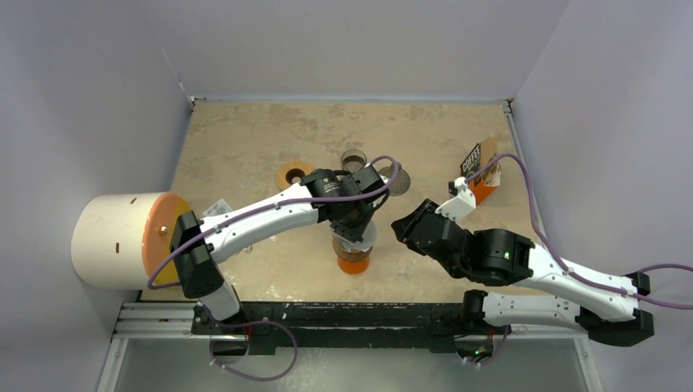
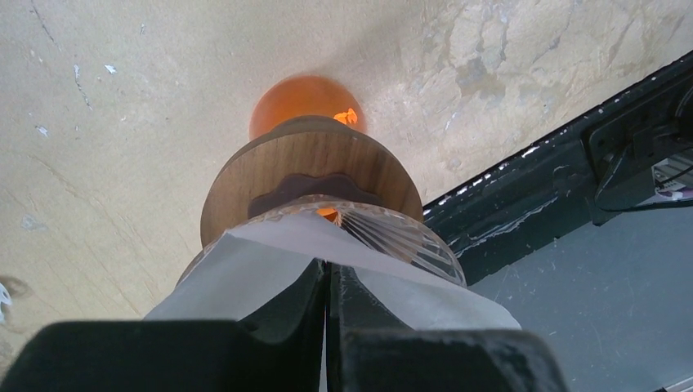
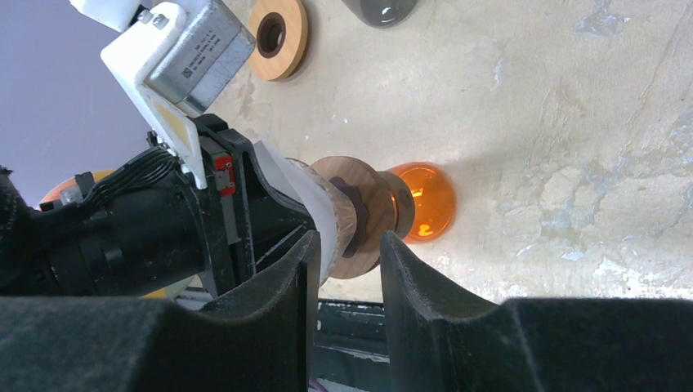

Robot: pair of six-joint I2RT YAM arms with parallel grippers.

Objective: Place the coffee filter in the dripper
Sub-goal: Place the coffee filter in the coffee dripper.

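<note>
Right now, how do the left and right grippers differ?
The left gripper has its jaws shut, tips at the coffee filter over the mouth of the dripper; the right gripper has its jaws apart, apparently gripping nothing. The left gripper is above the dripper; the right gripper is beside it, well above its wooden collar. Both point at the dripper, which stands on the orange glass vessel.
</note>
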